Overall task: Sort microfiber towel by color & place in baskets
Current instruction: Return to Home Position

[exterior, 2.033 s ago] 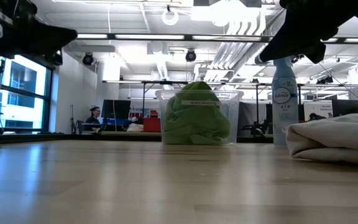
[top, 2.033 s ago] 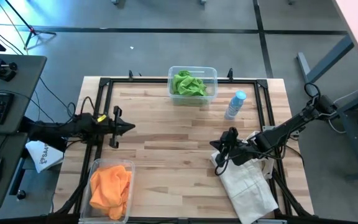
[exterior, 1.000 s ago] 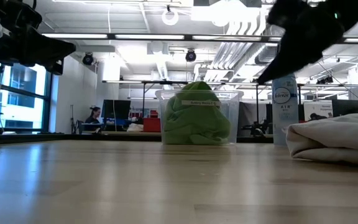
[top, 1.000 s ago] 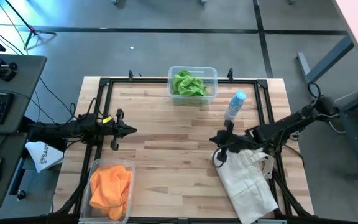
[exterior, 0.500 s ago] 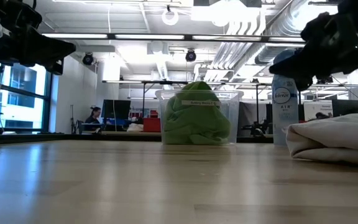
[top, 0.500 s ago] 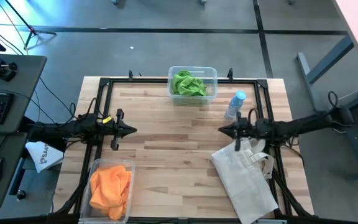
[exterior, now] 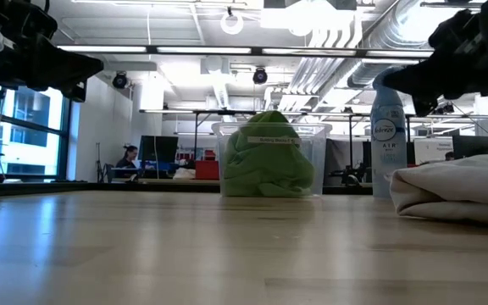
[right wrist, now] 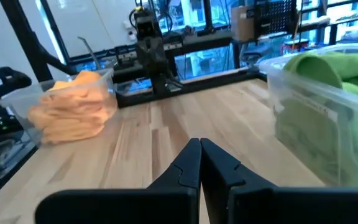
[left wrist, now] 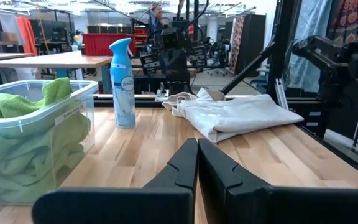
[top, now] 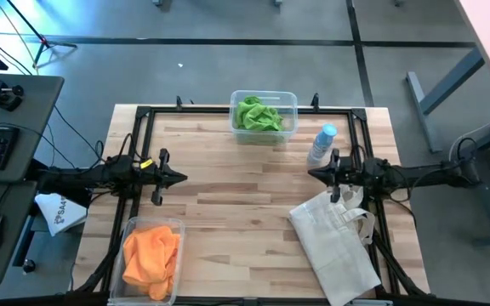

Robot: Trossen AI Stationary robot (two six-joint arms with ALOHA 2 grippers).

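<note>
Green microfiber towel (top: 258, 115): crumpled heap filling the far basket (top: 294, 105), at the middle of the table's far edge.
Far basket, long axis: left to right, along that edge.
Orange microfiber towel (top: 150, 253): bunched inside the near basket (top: 153, 221), at the near left corner.
Near basket, long axis: near to far.
Left gripper (top: 180, 177): over the table's left side, pointing right; fingers pressed together, empty.
Right gripper (top: 312, 174): over the right side, pointing left; fingers together, empty, near the spray bottle (top: 321, 143).
Tote bag (top: 334, 246): lying flat, near right.
</note>
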